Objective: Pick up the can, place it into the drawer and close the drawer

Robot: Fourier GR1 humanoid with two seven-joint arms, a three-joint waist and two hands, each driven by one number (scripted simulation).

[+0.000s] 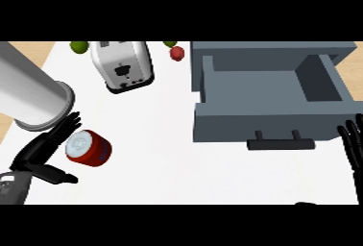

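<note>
A red can [89, 147] with a silver top stands upright on the white counter at the lower left. My left hand [41, 150] is just to its left, fingers straight and spread along the can's side, thumb pointing right below it; the hand is open and not closed round the can. The grey drawer [212, 117] stands pulled open at the right, its inside bare, with a dark handle [280, 142] on its front. My right hand [352, 146] rests open at the right edge, fingers up, beside the drawer's front corner.
A large silver cylinder [28, 96] lies at the left, just above my left hand. A silver toaster [122, 65] stands at the back. A green fruit [78, 46] and a red fruit [177, 53] lie near the back edge.
</note>
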